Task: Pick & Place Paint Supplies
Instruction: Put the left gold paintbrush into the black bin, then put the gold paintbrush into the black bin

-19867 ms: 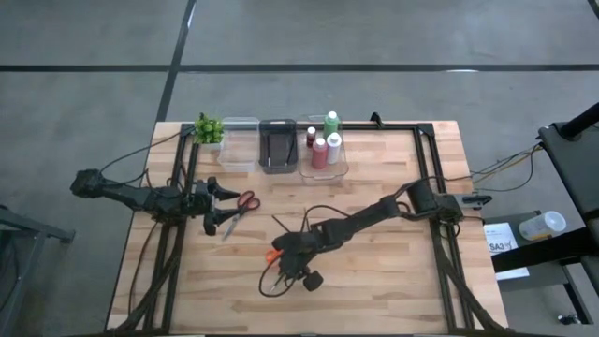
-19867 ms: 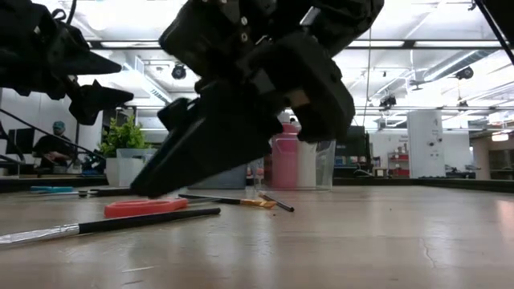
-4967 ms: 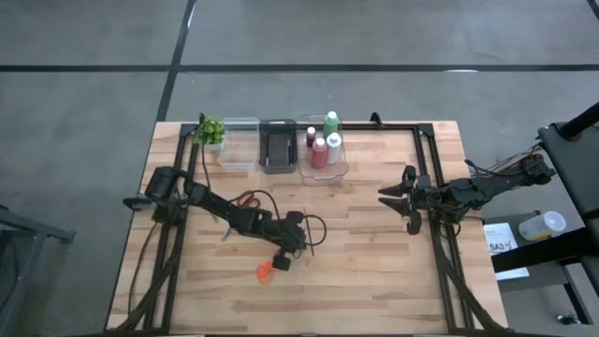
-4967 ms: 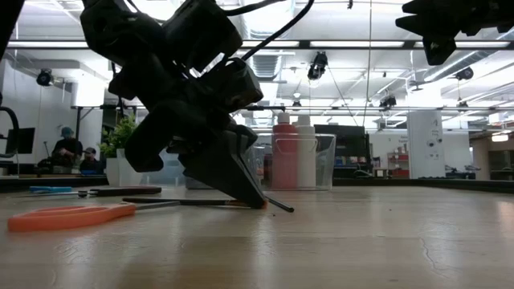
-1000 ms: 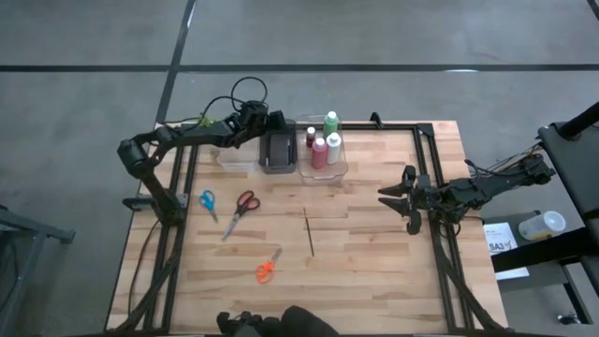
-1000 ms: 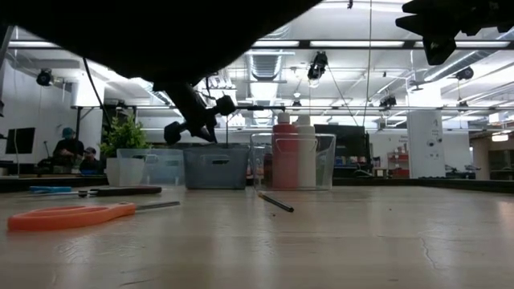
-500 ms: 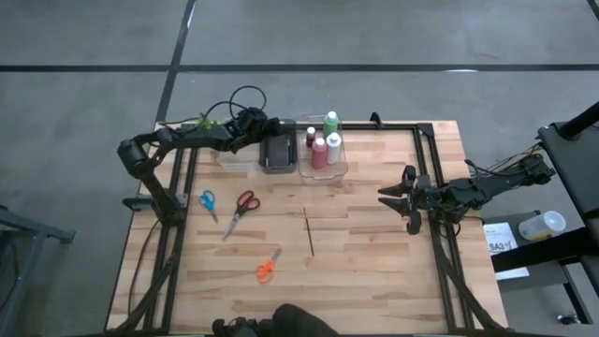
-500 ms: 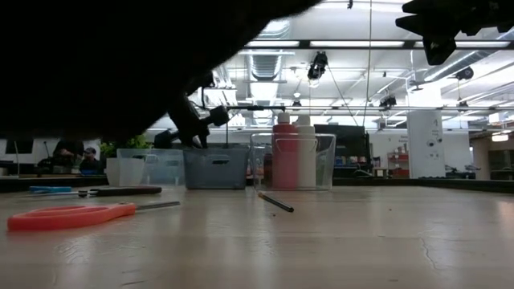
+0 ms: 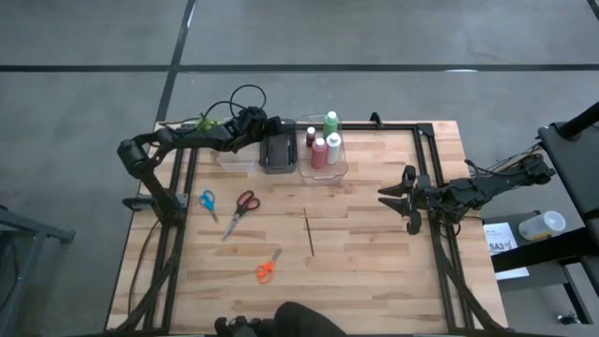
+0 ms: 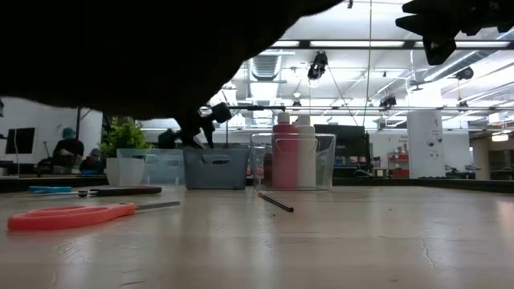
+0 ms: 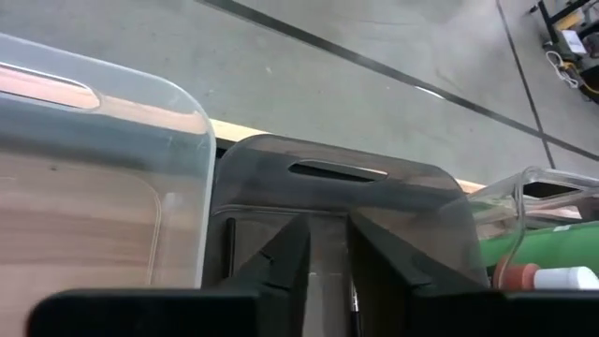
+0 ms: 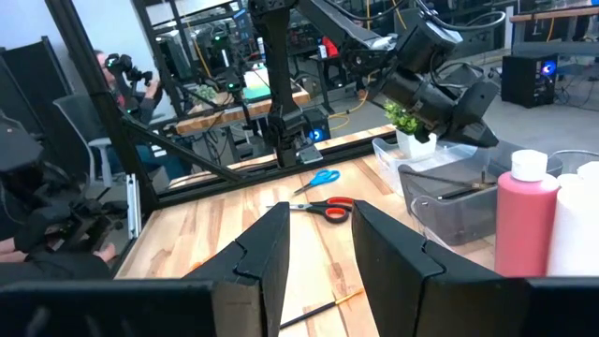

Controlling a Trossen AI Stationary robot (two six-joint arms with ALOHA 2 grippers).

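Observation:
My left gripper hovers open over the dark bin at the table's far edge; in the left wrist view its fingers stand apart above the bin's inside. A thin brush handle leans inside that bin. Another brush lies flat mid-table. Blue scissors, red scissors and orange scissors lie flat on the left half. Paint bottles stand in a clear bin. My right gripper waits open at the right, raised above the table.
A second clear bin and a small potted plant stand left of the dark bin. A dark shape sits at the near edge and blocks the low view's upper left. Metal frame rails run along both sides.
My left gripper has moved forward toward the table's far edge, coming above the dark bin. The dark shape at the near edge has newly come into the low view. The right arm has risen and drawn back to the right.

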